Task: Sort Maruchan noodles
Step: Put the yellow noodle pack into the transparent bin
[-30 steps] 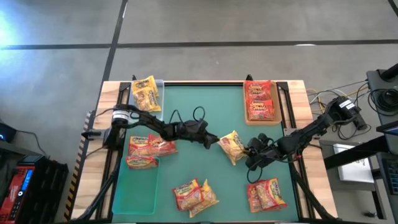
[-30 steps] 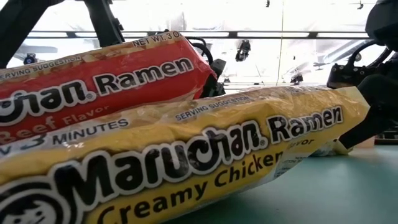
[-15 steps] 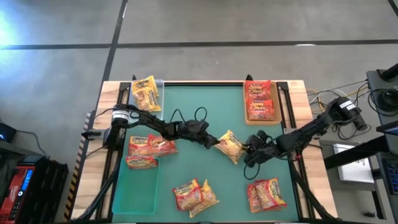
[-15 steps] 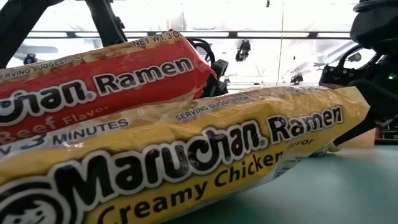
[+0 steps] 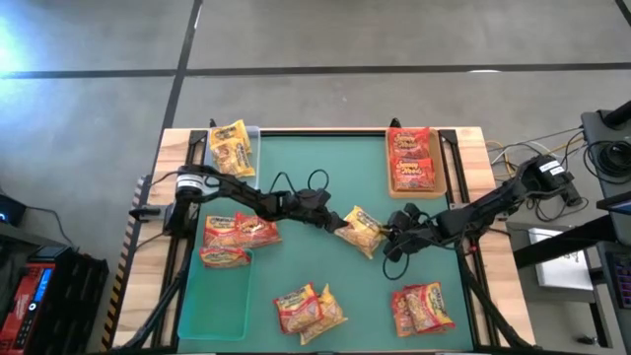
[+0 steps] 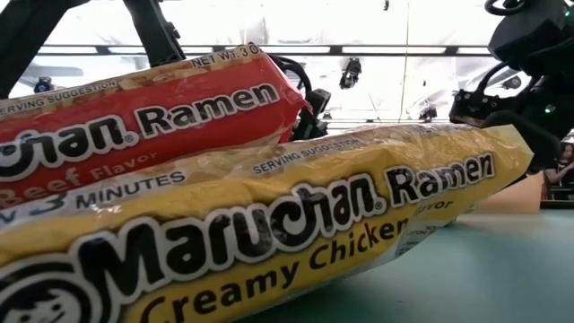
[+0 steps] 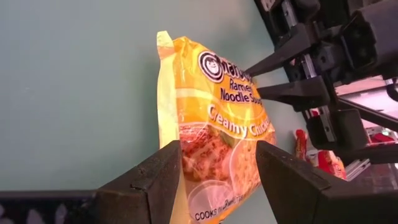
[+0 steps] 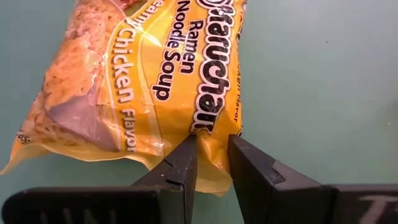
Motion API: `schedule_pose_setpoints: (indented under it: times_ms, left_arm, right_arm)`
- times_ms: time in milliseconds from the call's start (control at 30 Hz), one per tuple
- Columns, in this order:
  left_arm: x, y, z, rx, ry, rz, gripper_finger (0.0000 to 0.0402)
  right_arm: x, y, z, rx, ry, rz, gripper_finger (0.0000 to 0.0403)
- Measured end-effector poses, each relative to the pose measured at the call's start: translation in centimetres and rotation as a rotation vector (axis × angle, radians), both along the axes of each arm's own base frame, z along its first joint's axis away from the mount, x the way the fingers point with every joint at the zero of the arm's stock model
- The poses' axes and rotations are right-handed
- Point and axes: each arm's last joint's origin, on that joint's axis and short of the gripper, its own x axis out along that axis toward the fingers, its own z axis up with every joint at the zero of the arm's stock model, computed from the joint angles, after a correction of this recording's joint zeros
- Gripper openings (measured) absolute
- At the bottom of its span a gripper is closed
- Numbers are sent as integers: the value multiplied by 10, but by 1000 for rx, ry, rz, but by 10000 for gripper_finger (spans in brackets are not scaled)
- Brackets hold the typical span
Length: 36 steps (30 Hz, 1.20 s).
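One yellow Maruchan noodles packet [image 5: 357, 229] is in the middle of the green mat, between my two grippers. My right gripper [image 8: 211, 146] comes from the table's right and is shut on the packet's logo end. My left gripper [image 7: 217, 149] reaches in from the table's left and is open. Its two fingers stand on either side of the packet's other end [image 7: 214, 155]; I cannot tell whether they touch it. Other Maruchan packets lie around the mat. My right gripper pinches the flat sealed edge at the packet's logo end [image 8: 212, 127] between its two fingers. The fingers slant down from the table's right and point along the packet. The packet reaches out from them toward my left gripper, and in the left wrist view it looks raised off the mat.
A yellow packet [image 5: 230, 148] lies at the far left. Red packets fill a tan tray [image 5: 412, 161] at the far right. More packets lie at the left [image 5: 237, 237], near middle [image 5: 308, 308] and near right [image 5: 424, 308]. Two packets [image 6: 269, 224] fill the low view.
My right gripper has carried the yellow packet a short way toward the table's left, bringing its free end in between my left gripper's fingers. My left gripper has stayed in place and rolled a little at the wrist.
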Motion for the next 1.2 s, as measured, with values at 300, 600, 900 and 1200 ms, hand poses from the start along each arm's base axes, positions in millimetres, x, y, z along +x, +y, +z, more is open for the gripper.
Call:
schedule_pose_setpoints:
  times_ms: [300,600,900,1200]
  left_arm:
    - [4,2,1,-8,60,2,192]
    - [32,2,-3,-25,131,-106,192]
    - [45,1,6,-21,109,-227,192]
    - [48,2,11,-60,107,-352,149]
  right_arm:
    - [2,-2,-11,8,57,-10,79]
    - [17,1,-33,-11,50,7,79]
    - [22,3,-41,-19,43,49,79]
    - [24,4,-31,-39,-5,78,79]
